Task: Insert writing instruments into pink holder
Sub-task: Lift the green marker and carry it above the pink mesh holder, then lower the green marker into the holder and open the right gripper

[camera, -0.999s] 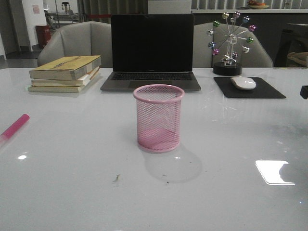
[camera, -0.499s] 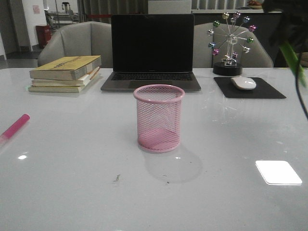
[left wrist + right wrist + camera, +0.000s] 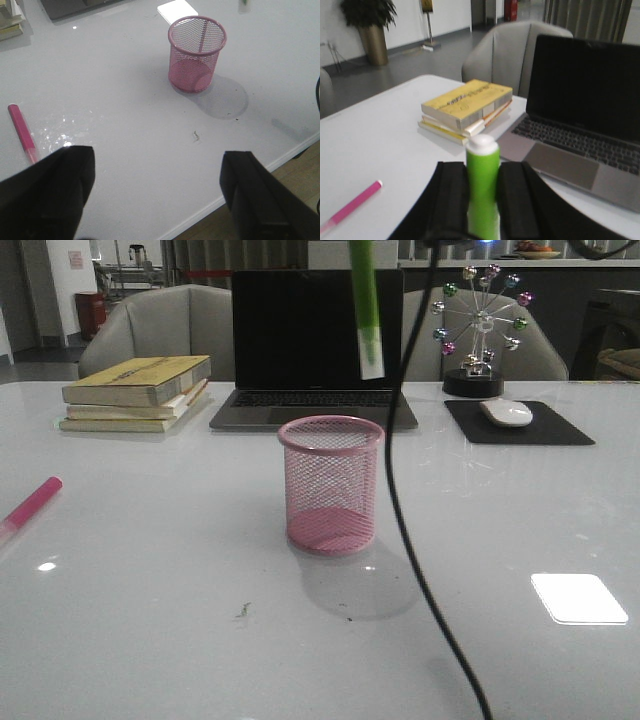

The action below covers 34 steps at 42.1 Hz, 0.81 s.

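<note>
Pink holder (image 3: 331, 485) sits empty, green marker (image 3: 366, 310) hanging above.

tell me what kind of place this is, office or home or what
Most likely an office or lab desk: an open laptop, a mouse on a black pad and a stack of books sit on a white table, with grey chairs behind.

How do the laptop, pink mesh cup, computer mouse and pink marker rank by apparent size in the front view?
1. laptop
2. pink mesh cup
3. pink marker and computer mouse: look alike, and the marker is cut off at the edge, so unranked.
</note>
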Available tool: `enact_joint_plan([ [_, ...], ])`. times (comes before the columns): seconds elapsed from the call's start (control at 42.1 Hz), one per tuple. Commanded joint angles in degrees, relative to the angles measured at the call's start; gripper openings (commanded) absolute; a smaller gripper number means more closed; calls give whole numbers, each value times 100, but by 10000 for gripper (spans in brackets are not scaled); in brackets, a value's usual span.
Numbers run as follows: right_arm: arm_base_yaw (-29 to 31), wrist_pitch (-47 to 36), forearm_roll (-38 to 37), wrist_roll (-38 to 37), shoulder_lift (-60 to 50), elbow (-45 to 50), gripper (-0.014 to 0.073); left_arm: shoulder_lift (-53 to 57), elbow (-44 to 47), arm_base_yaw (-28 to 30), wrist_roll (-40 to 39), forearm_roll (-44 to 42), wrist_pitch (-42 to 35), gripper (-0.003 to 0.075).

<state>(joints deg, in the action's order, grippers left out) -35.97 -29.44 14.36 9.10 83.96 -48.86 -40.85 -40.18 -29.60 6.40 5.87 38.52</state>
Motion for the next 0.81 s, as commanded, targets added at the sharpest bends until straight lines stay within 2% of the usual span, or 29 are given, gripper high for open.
enact_joint_plan([
  [0.0,-129,-1478,13,48,213,-126,232,-25,-153,-43,-1,58,-404,559],
  [0.095,-129,-1905,-2,48,612,-126,232,-25,-153,-43,-1,58,-404,559],
  [0.238,-129,-1858,-2,48,1171,-126,258,-25,-153,-43,-1,58,-404,559],
  [0.499,-129,-1510,-2,43,1616,-126,495,-25,-153,-43,-1,58,-404,559],
  [0.618,-114,-981,35,43,1225,-126,505,-25,-153,-43,-1,58,-404,559],
  [0.785,-42,670,35,223,76,-126,497,-25,-153,-43,-1,58,-404,559],
])
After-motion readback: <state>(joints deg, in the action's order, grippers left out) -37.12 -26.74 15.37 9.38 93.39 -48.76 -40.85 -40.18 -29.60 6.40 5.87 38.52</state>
